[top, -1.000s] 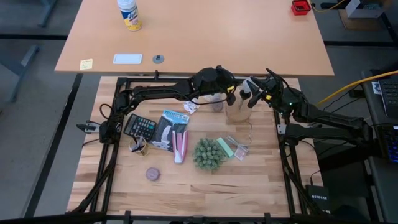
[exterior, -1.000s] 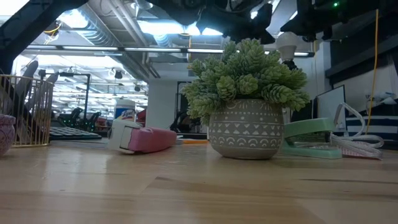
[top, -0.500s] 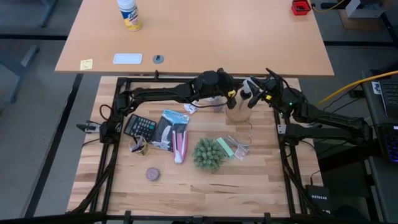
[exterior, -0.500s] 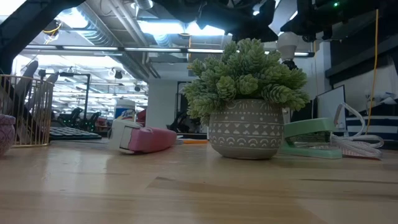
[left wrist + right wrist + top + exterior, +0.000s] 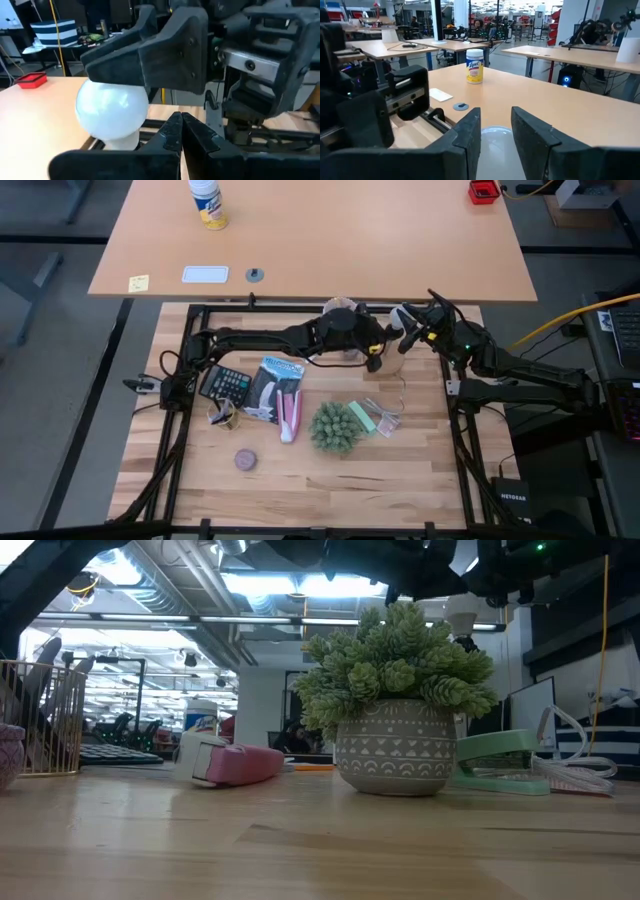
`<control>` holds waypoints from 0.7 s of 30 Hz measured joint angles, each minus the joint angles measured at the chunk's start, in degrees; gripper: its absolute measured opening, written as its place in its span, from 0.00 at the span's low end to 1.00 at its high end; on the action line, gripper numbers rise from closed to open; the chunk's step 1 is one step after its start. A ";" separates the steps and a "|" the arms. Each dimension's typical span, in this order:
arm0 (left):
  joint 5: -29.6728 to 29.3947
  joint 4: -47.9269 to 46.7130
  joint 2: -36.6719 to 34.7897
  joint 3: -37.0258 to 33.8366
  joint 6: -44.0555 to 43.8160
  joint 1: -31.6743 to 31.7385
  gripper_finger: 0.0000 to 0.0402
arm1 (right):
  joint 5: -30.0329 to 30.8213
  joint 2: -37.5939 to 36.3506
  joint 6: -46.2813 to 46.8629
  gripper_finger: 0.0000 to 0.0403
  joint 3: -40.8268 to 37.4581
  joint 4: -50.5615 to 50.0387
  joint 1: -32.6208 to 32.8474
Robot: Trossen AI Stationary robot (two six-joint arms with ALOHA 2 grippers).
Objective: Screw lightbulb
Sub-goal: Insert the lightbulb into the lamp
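The right pincer (image 5: 404, 330) grips the lightbulb (image 5: 112, 111) by its round glass, fingers (image 5: 470, 132) part open around it, held high over the far right of the counter (image 5: 300, 470). The left pincer (image 5: 374, 348) sits just beside it, fully shut and empty. To thread well, the bulb's base likely needs to stay square to the socket, turning gently; the socket itself is hidden here.

The right gripper (image 5: 496, 132) clasps the white lightbulb (image 5: 495, 145) between its two dark fingers (image 5: 465, 137). Beyond it, on a tan table (image 5: 560, 112), stand a canister of wipes (image 5: 475, 66), a white card (image 5: 439, 94) and a small grey disc (image 5: 460, 106). The other arm (image 5: 370, 107) shows alongside.
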 joint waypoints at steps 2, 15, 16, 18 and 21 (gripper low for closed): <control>-0.03 0.69 0.11 0.00 -0.86 0.60 0.00 | 0.00 0.00 0.36 0.28 0.00 0.00 0.00; -1.42 0.91 0.98 -0.02 -2.94 2.81 0.00 | -1.53 0.00 3.23 0.28 0.04 0.04 -0.07; -1.48 1.03 0.98 -0.02 -2.93 2.84 0.00 | -1.53 0.00 3.27 0.28 0.04 0.04 -0.07; -1.63 1.06 0.98 -0.04 -2.91 2.90 0.00 | -1.65 0.00 4.15 0.28 0.04 0.04 -0.07; -2.25 1.06 0.98 -0.05 -2.91 2.99 0.00 | -1.87 0.00 5.66 0.28 0.04 0.07 -0.07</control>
